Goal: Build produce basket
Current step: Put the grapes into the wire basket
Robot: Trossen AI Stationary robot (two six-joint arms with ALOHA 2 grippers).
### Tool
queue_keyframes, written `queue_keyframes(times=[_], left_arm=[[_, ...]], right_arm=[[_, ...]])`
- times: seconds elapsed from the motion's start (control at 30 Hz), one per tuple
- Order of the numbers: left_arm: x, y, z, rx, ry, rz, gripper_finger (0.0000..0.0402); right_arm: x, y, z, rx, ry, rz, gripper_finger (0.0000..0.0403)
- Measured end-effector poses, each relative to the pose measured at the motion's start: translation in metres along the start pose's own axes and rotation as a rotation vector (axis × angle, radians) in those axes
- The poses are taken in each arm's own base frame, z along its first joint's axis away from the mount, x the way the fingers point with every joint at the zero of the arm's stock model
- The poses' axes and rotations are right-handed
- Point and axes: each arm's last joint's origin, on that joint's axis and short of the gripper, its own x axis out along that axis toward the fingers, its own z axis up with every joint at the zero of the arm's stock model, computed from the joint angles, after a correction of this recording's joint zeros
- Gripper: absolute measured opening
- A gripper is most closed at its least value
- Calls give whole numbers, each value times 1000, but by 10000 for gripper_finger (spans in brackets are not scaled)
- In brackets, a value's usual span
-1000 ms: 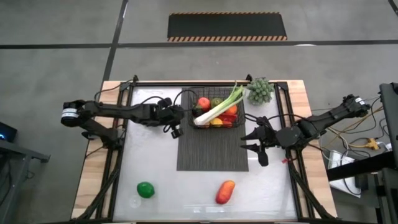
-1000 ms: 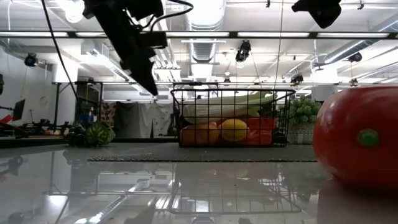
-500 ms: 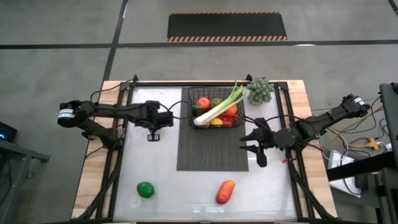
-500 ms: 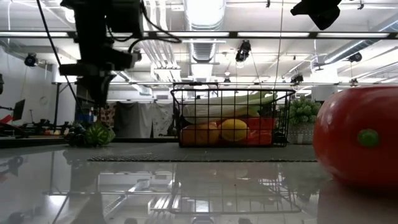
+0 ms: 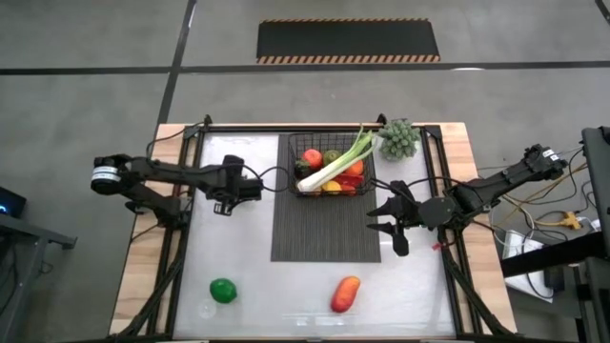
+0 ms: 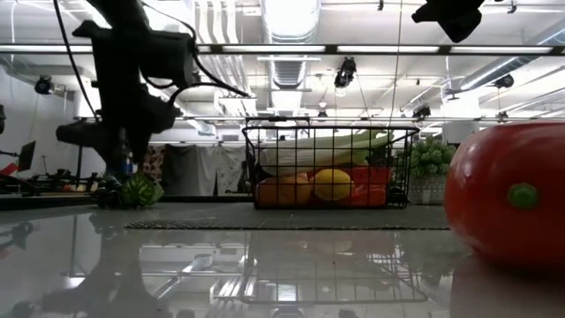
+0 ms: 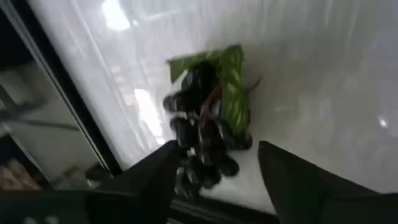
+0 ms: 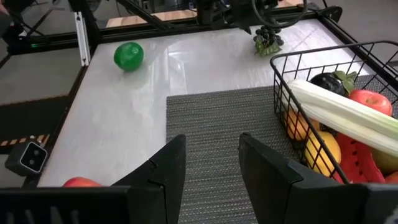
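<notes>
The basket [image 5: 331,164] stands at the upper end of the dark ribbed mat [image 5: 324,229], a little above the centre of the high view, and it is loaded: a long pale-green celery stalk [image 5: 336,164] lies slantwise across the top with its leafy end poking over the upper right rim, and beneath it show a red fruit [image 5: 312,157], a yellow piece [image 6: 332,185] and more red and orange pieces. A potted green plant [image 5: 398,139] sits just off the basket's upper right corner, beside the mat. The left gripper [image 5: 225,202] hangs over the white table [image 5: 238,257] in the left middle of the high view, well left of the basket; in its wrist view its two fingers [image 7: 146,186] stand apart with nothing between them, pointed down at a bunch of dark grapes [image 7: 205,134] with a green leaf, which lies on the table near the black edge rail. The right gripper [image 5: 388,221] waits at the right edge of the mat, below and right of the basket, its fingers [image 8: 168,168] spread and empty. In the lower part of the high view a green apple [image 5: 223,291] rests at lower left and a red-orange mango [image 5: 346,293] near lower centre, both on the bare table and well apart from the basket.
</notes>
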Motion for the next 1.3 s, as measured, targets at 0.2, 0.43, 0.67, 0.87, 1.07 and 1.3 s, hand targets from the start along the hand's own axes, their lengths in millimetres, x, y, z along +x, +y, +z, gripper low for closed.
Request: queue_keyframes(times=[0.2, 0.43, 0.67, 0.87, 1.07, 1.3], left_arm=[[15, -8, 6, 49, -85, 34, 228], [25, -14, 7, 30, -114, 22, 228], [38, -22, 8, 52, -79, 6, 179], [47, -27, 11, 38, -51, -3, 72], [39, -21, 14, -58, -86, -21, 8], [5, -1, 13, -185, -192, 1, 2]], right_arm=[[0, 0, -1, -1, 3, -1, 137], [0, 0, -1, -2, 4, -1, 137], [0, 0, -1, -1, 3, -1, 137], [0, 0, -1, 0, 2, -1, 137], [0, 0, -1, 15, 3, -1, 137], [0, 0, -1, 18, 2, -1, 137]])
